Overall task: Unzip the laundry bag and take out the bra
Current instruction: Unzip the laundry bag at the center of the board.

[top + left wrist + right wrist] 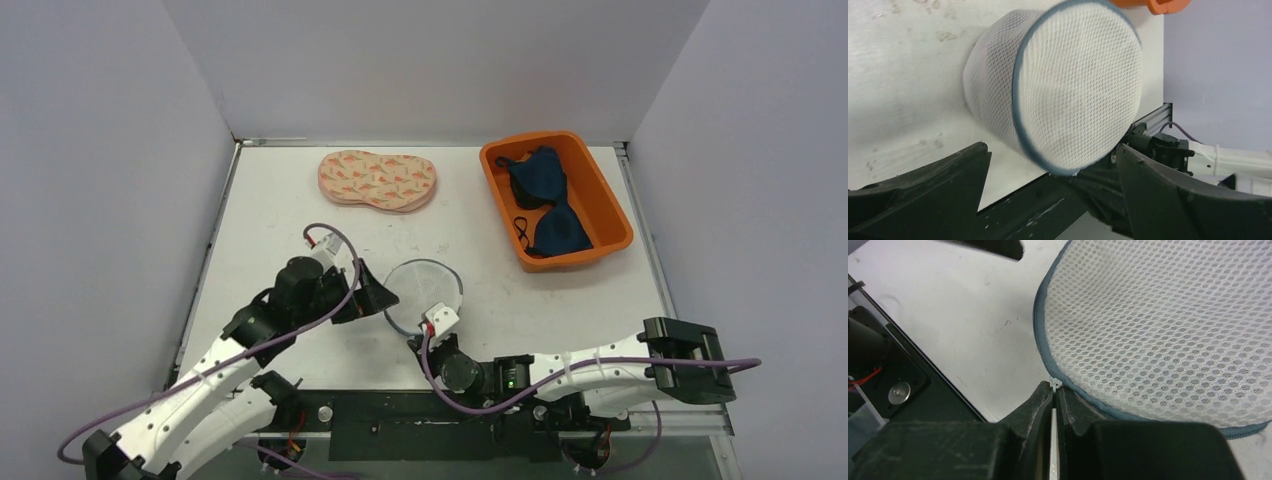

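Near the front middle of the worktop (280,200), between the two arms, lay the laundry bag (425,288), a short round drum of white mesh with a blue-grey zip (1040,335) running round its rim. Being round, the bag offered no long axis; the line that mattered was the curve of the zip. The zipper pull (1055,383), a small white tab, sat on the bag's near edge, on the side facing the right arm, which was therefore the nearer arm for the opening stroke.

The right gripper (1054,390) was closed, its fingertips pinched together on the pull, with the mesh face spreading away beyond them.

The left gripper (383,297) stood just beside the bag's left flank with its fingers spread wide and holding nothing. In the left wrist view the drum lay beyond the gap between them, and no contact could be made out.

The zip appeared closed along the visible stretch of rim. Judged from this, the pull would have to be drawn round the rim while the left gripper steadied the bag.

Whether a bra lay inside could not be told through the mesh. Dark blue bras (545,190) lay in an orange tray (610,215) at the far right, and a pink patterned piece (378,180) lay at the far middle.
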